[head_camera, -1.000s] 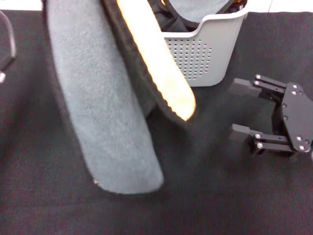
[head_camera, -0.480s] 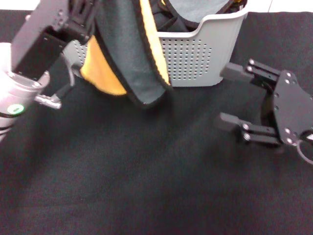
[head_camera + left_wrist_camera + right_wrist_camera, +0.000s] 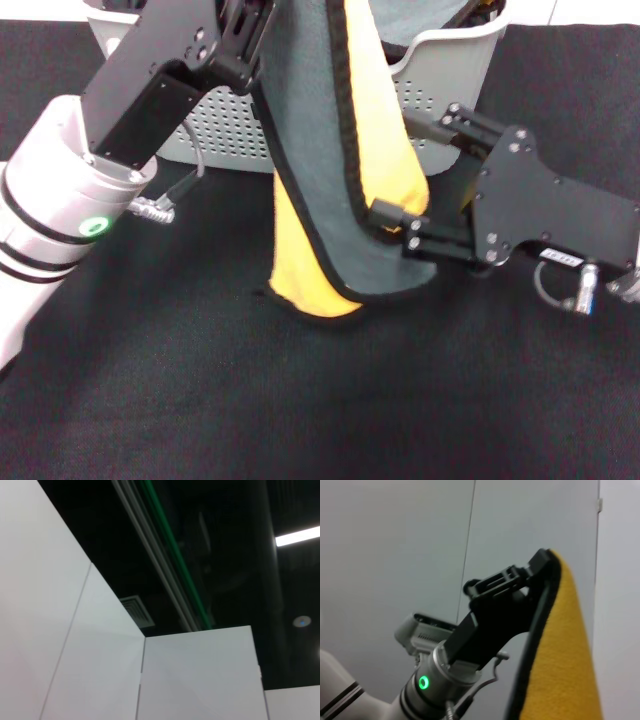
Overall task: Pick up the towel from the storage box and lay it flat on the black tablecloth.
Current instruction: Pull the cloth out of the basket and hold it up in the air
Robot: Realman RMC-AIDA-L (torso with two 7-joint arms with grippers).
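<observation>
We are holding the towel [image 3: 345,190] up in our left tool [image 3: 250,25], clamped on its top edge, so it is hanging in front of the storage box [image 3: 440,60] above the black tablecloth [image 3: 300,400]. Our right tool [image 3: 405,165] is reaching in, fingers apart around a hanging fold. We should be pinching that black-trimmed edge, then spreading both tools apart before lowering.
</observation>
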